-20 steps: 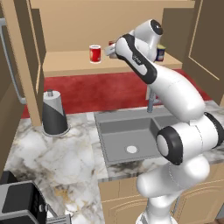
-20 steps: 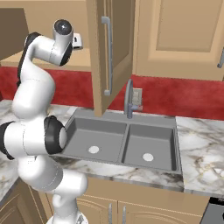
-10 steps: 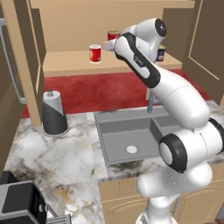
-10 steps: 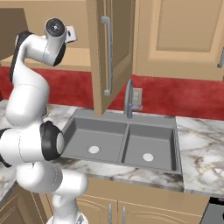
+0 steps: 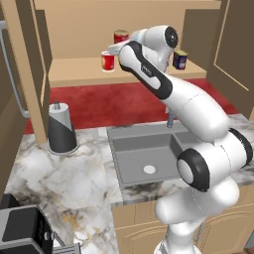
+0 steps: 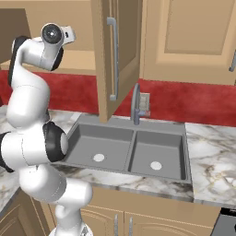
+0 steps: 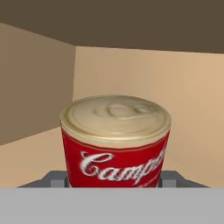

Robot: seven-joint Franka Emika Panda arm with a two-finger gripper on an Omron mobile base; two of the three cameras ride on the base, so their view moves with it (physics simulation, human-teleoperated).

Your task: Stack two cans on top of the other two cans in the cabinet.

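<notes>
Deep inside the cabinet [image 5: 74, 25], mid-carry. Clamped in the gripper [image 7: 114, 181]: a red soup can [image 7: 114, 144], riding higher than the red tin with the white band [image 5: 107, 61] on the shelf. Next, probably: centring over that tin, then lowering square. Further right, apart: the dark blue tin [image 5: 180, 58]. Below, well clear: sink [image 5: 144, 149], open door [image 6: 115, 55].

Two rear base views sharing the sink [image 5: 149, 154], close hand view inside cabinet [image 7: 39, 87]

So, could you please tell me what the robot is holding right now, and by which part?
A red soup can, gripped low on its sides between the jaws, with its pale lid facing the hand camera inside the cabinet.
</notes>
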